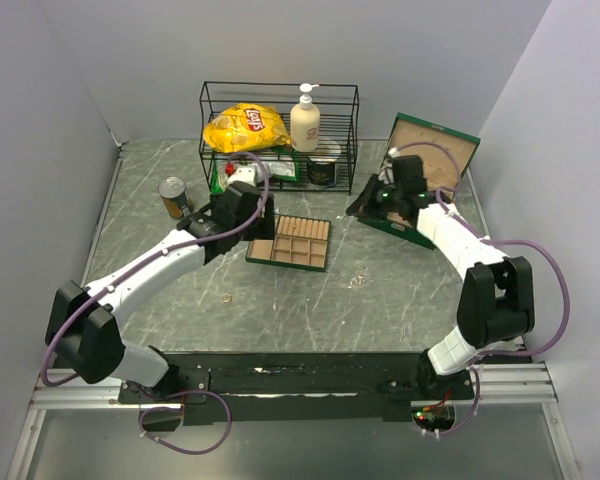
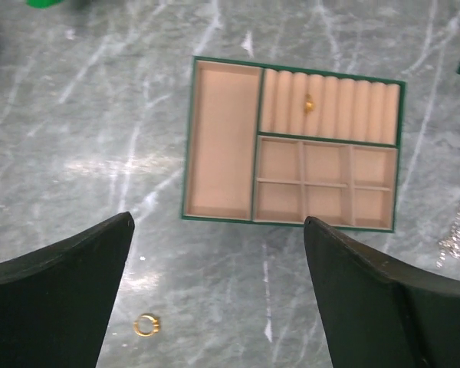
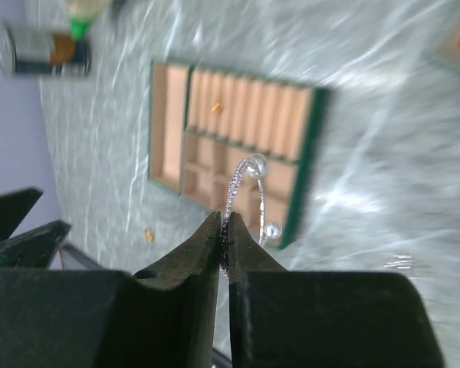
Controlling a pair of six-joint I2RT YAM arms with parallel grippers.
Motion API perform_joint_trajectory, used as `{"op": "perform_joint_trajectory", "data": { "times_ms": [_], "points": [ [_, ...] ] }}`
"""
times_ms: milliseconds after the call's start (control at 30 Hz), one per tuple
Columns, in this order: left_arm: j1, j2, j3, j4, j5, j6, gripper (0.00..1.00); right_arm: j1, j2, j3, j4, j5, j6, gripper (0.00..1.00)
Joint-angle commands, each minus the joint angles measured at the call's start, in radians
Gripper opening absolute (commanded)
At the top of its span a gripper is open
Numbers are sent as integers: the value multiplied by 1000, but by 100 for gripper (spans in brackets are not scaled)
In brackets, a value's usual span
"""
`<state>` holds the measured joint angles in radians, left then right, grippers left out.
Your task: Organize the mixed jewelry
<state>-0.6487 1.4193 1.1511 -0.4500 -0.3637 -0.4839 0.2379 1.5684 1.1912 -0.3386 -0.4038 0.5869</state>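
Observation:
A flat divider tray with tan compartments and a green rim lies mid-table; it also shows in the left wrist view and the right wrist view. A small gold bit sits in its ribbed section. My left gripper hangs open above the bare table at the tray's near-left edge, holding nothing. A gold ring lies loose on the table below it. My right gripper is shut on a thin silver bangle with pearl ends, in the air beside the open green jewelry box. A pale chain lies right of the tray.
A black wire rack at the back holds a yellow chips bag, a pump bottle and a tin. A can stands left of the tray. Walls close in on the left, back and right.

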Motion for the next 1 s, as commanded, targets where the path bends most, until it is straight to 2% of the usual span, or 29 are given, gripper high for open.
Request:
{"op": "perform_joint_trajectory", "data": {
  "times_ms": [0, 233, 467, 967],
  "points": [
    [67, -63, 2, -4, 28, 50, 97, -130, -45, 19, -17, -16, -50, 12],
    [195, -131, -50, -16, 65, 106, 96, -302, -13, 73, -22, -30, -79, 12],
    [290, -143, -106, 8, 85, 176, 96, -400, 42, 148, -13, 6, -82, 12],
    [327, -82, -192, 96, 138, 205, 96, -399, 240, 338, -56, 290, -188, 12]
  ]
}}
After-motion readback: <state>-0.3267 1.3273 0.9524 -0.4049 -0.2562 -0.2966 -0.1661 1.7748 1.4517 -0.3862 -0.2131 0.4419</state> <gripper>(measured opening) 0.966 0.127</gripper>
